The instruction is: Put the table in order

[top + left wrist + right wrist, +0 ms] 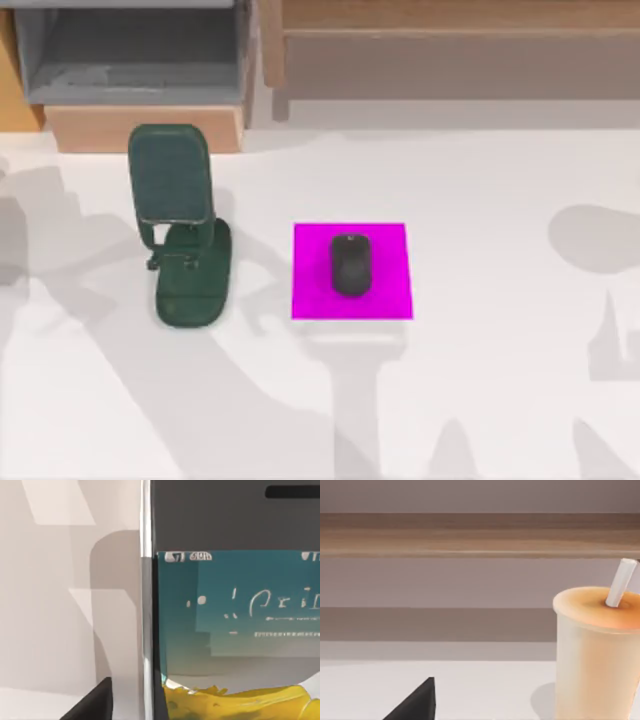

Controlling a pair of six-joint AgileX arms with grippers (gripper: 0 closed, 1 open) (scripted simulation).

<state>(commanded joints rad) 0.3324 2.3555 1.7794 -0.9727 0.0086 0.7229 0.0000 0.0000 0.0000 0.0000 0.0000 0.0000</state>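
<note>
Top view showed the broad, plain white table (480,400) spreading beneath a dark green folding phone stand (180,230) and a black computer mouse (349,264) centred on a magenta square mat (352,300), seemingly already tidied there; neither gripper's grip could be judged.

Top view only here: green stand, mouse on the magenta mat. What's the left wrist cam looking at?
Observer: A phone, very close, with its screen lit teal and yellow.
Operator: And the right wrist cam?
Observer: A cup of orange drink with a white straw. It is upright, with the table stretching beside it.
Operator: Anything behind the cup?
Observer: A wooden shelf runs across behind it.
</note>
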